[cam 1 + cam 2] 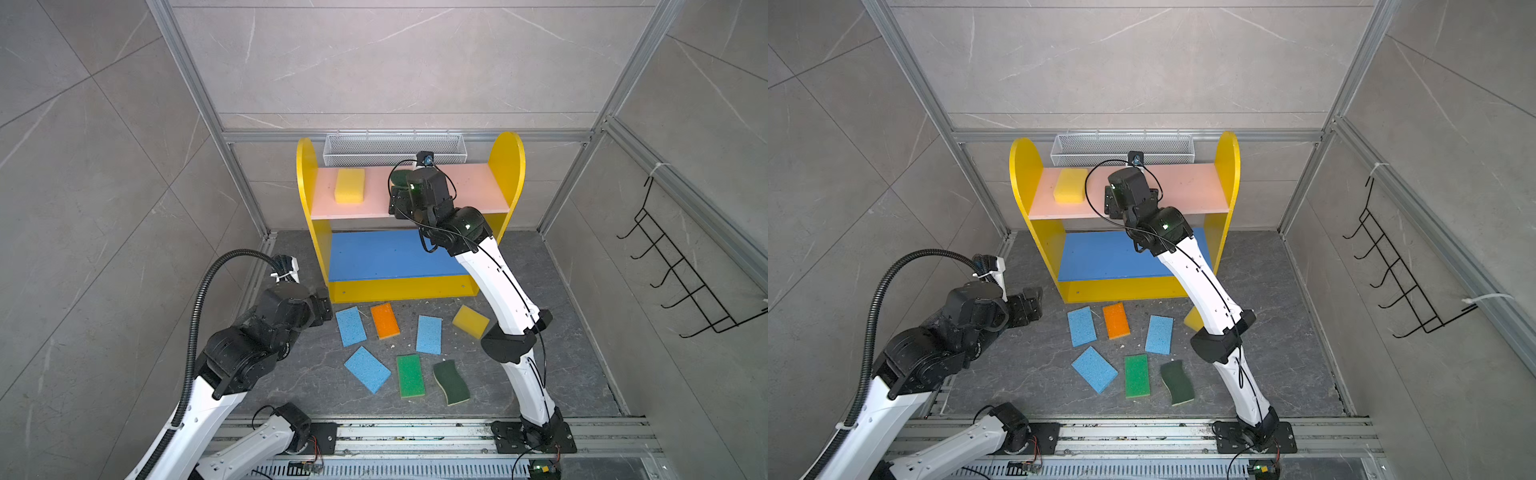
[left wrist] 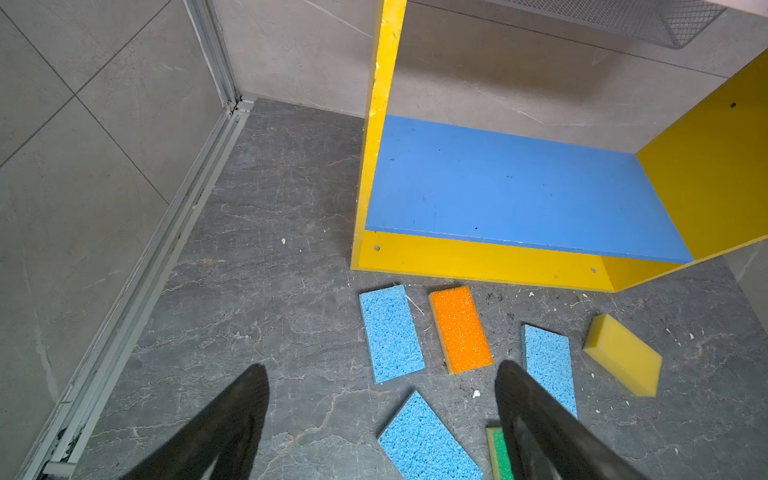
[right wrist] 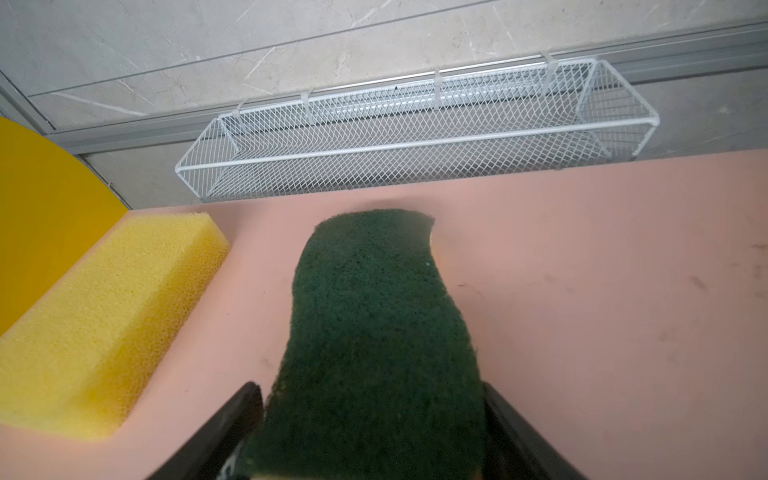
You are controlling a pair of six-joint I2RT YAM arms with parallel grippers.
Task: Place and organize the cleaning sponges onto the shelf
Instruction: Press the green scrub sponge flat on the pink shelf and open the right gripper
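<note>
1. The right hand [image 3: 370, 388] is reached over the pink upper board [image 1: 469, 187] of the shelf [image 1: 507, 166]. A dark green scourer [image 3: 382, 324] is seen lying flat on that board, with its near end between the two fingers [image 3: 232, 424].
2. The fingers are set close against both sides of the scourer. Whether it is grasped or already let go cannot be told.
3. A thick yellow sponge [image 1: 349, 185] is laid on the same board, beside the scourer toward the left side panel and apart from it.
4. The left hand [image 2: 381, 368] is held released, with the fingers wide and nothing between them. It is placed high over the desk [image 1: 320, 395], by the shelf's front left corner.
5. Seven sponges are spread on the desk in front of the shelf: three light blue sponges [image 1: 350, 326] [image 1: 429, 334] [image 1: 367, 369], an orange sponge [image 1: 385, 320], a second yellow sponge [image 1: 470, 321], a bright green sponge [image 1: 410, 376] and a second scourer [image 1: 451, 382].
</note>
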